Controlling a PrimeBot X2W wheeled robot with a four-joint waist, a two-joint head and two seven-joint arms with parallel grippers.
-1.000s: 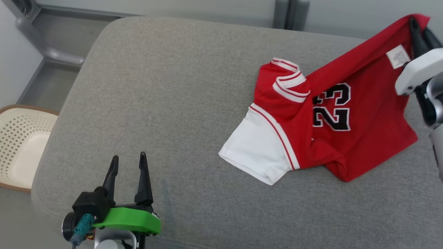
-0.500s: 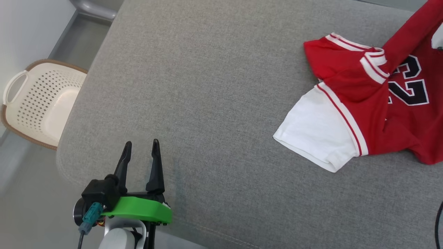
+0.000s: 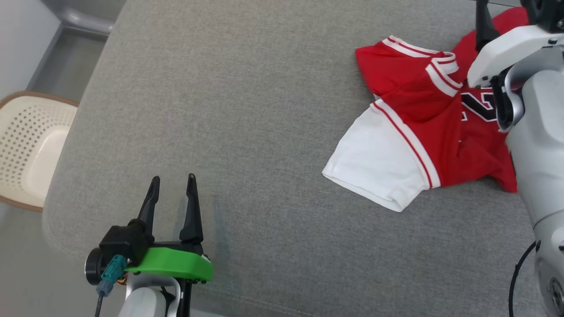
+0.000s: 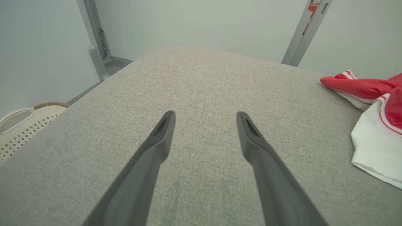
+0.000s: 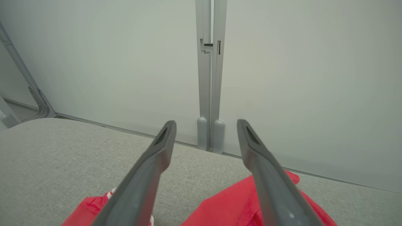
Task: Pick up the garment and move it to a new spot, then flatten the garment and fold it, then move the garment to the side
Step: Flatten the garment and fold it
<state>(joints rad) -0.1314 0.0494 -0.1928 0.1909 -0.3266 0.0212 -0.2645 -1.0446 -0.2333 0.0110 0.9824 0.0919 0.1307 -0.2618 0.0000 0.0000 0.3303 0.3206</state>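
Head view: a red jersey [image 3: 410,110] with a white sleeve and a black number lies rumpled on the far right part of the grey cushion [image 3: 264,110], partly hidden by my pale right forearm [image 3: 533,145]. My left gripper [image 3: 172,177] hovers over the cushion's near left corner, fingers parted and empty. A cream perforated basket [image 3: 26,154] sits on the floor off the cushion's left edge. Left wrist view: my two dark fingers stand wide apart above bare cushion fabric, with the jersey's white sleeve and red collar at the cushion's right side and well apart from them. Right wrist view: my right gripper [image 5: 206,124] is spread wide with nothing between its fingers. It is raised over the cushion's far edge, with red jersey cloth lying on the cushion beneath it and a pale wall with a grey post beyond.
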